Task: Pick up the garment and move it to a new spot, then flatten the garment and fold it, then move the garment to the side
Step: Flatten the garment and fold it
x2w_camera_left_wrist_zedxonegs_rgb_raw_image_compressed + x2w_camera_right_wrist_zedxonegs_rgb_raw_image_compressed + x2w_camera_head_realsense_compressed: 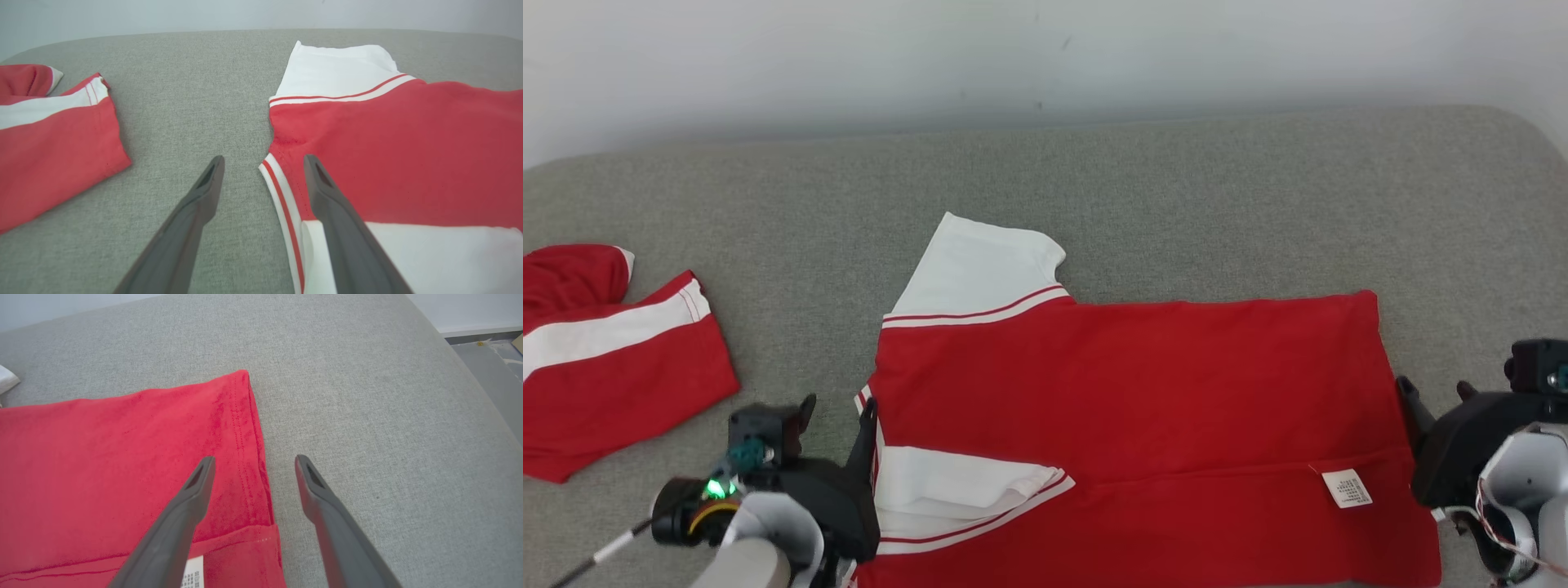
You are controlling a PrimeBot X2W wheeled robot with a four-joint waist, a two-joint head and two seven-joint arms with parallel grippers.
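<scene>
Two grippers flank a red and white shirt [1143, 392] that lies spread flat on a grey cushion [1176, 188], in the middle of the head view and close to its near edge. The left gripper [839, 404] sits at the sleeve end of the shirt, its two dark fingers spread wide with nothing between them. In the left wrist view one finger [343, 228] is over the striped red and white edge of the cloth and the other is over bare cushion; whether either touches, I cannot tell. The right gripper [1434, 385] sits at the hem end, its fingers also wide apart and empty. In the right wrist view one is over the red cloth just inside the stitched hem [245, 428] and the other over the cushion beside it. One white sleeve [988, 269] juts from the far side of the shirt toward the pale wall [1013, 49]. The other white sleeve [956, 482] is folded in over the red body on the near side. A small white label [1347, 488] shows on the near strip of red cloth, near the right gripper. A second red and white garment [605, 359] lies rumpled at the cushion's left end, well apart from the shirt. Beyond the cushion's rounded right edge, the right wrist view shows a strip of grey floor [490, 355].
</scene>
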